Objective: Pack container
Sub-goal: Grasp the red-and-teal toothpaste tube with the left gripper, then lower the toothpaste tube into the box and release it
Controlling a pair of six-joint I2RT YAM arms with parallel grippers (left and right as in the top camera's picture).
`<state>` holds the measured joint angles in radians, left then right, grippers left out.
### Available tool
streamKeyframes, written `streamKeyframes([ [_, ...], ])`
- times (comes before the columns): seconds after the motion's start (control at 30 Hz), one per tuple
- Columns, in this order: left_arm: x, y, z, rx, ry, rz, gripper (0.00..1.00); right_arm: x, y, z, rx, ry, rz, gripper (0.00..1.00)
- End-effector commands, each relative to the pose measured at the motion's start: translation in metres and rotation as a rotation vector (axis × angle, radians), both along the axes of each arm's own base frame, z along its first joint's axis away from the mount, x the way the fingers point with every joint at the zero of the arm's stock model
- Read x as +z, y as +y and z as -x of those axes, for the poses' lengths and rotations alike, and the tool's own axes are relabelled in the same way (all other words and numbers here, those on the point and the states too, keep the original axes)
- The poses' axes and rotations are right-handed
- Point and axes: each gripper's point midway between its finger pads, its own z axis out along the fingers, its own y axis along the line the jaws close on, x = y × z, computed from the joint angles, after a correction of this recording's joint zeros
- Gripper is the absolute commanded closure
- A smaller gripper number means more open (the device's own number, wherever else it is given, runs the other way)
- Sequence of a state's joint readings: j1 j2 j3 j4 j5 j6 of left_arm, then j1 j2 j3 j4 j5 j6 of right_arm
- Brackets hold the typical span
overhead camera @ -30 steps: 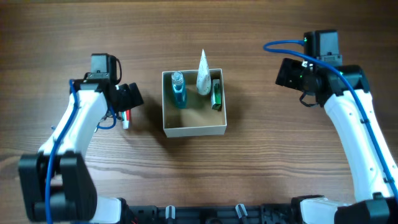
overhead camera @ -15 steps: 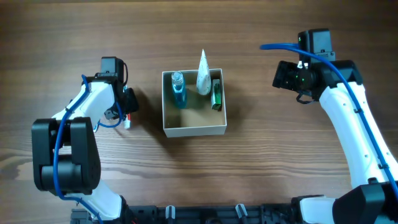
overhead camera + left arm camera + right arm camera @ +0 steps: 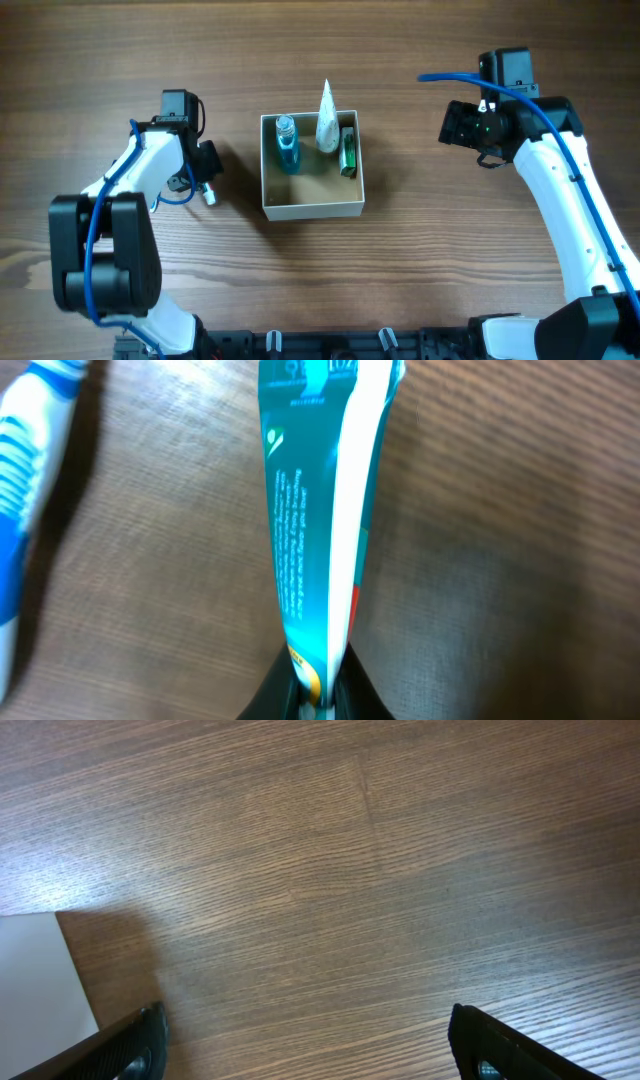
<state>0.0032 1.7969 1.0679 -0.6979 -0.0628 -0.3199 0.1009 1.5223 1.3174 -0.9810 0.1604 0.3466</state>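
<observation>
The container (image 3: 313,210) sits in the middle of the table (image 3: 450,280), open side up, between our two arms. Three things already stand along its back half: a blue bottle (image 3: 287,145), a white cone-shaped piece (image 3: 326,120) leaning out over the rear wall, and a green item (image 3: 348,150) against the right wall. We judge they are crowded to the back so that the tan floor in front stays free for whatever goes in next.

Our left gripper (image 3: 206,172) is just left of the container, low over the wood. Its wrist camera shows the jaws clenched on the flat crimped end of a teal and white tube (image 3: 315,510), which runs away from the fingers. Pinching the thin seam gives a firm hold, and we take this as the pickup for the next item.

Our right gripper (image 3: 310,1050) is well to the right, jaws spread wide and holding nothing, seemingly waiting clear of the work.

From overhead the arm covers nearly all of the tube. A blue and white object (image 3: 30,480) is cut off at the wrist view's left edge; we cannot name it. The tube's print is too blurred to read.
</observation>
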Motion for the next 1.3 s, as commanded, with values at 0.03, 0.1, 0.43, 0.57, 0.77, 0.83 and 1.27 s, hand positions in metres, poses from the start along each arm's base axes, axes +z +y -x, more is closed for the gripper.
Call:
streamKeyframes([
  [0.03, 0.101, -0.006, -0.012, -0.02, -0.217, -0.004, 0.96, -0.003, 0.001, 0.0, 0.007, 0.009, -0.002, 0.1],
  [0.1, 0.14, -0.024, -0.007, -0.084, -0.322, 0.008, 0.96, -0.003, 0.001, -0.002, 0.007, 0.003, -0.002, 0.1],
  [0.43, 0.213, -0.189, 0.053, -1.14, -0.587, -0.08, 0.96, 0.0, 0.002, -0.008, 0.007, -0.026, -0.005, 0.1],
  [0.57, 0.187, -0.208, 0.039, -1.246, -0.544, -0.111, 0.96, 0.0, 0.002, -0.008, 0.007, -0.026, -0.005, 0.1],
  [0.77, 0.132, -0.224, 0.015, -1.313, -0.435, -0.129, 0.96, 0.0, 0.001, -0.007, 0.007, -0.022, -0.004, 0.1],
  [0.83, 0.118, -0.224, 0.015, -1.318, -0.393, -0.124, 0.96, -0.001, 0.001, -0.006, 0.007, -0.019, -0.004, 0.1],
  [1.27, 0.135, -0.207, 0.006, -1.243, -0.423, -0.226, 0.35, 0.0, 0.001, -0.008, 0.007, -0.026, -0.004, 0.1],
])
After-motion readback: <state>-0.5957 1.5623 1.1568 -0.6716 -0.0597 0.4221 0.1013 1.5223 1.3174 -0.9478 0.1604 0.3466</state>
